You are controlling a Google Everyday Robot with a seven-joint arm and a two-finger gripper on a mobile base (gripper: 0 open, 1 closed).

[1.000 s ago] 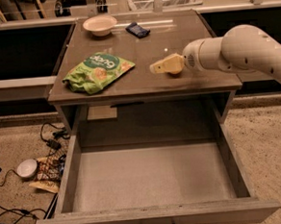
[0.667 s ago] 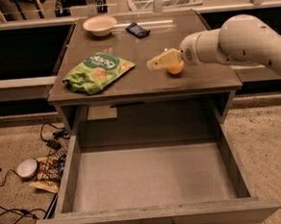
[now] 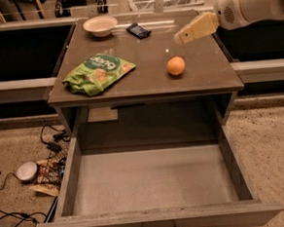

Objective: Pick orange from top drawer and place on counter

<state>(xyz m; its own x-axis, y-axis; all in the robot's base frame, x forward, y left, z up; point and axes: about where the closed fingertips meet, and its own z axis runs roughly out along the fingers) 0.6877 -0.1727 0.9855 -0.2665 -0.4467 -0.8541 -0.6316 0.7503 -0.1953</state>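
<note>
Gripper (image 3: 191, 30), tan and wedge-shaped, hangs over the glossy table (image 3: 144, 81) back right, can't tell if it's clenched or released. Smooth round orange (image 3: 176, 65) sits near it on the table, crinkly green bag (image 3: 98, 73) reads "dang", top drawer (image 3: 151, 183) open

Green snack bag (image 3: 98, 72), white bowl (image 3: 100, 25) behind it, dark packet (image 3: 138, 30) to its back right, cables (image 3: 53, 140) and white disc (image 3: 26, 171) below its left.

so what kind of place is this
Probably a robot test lab: a lone cabinet with its top drawer open, loose cables on the floor, and the gripper hovering over the counter.
</note>
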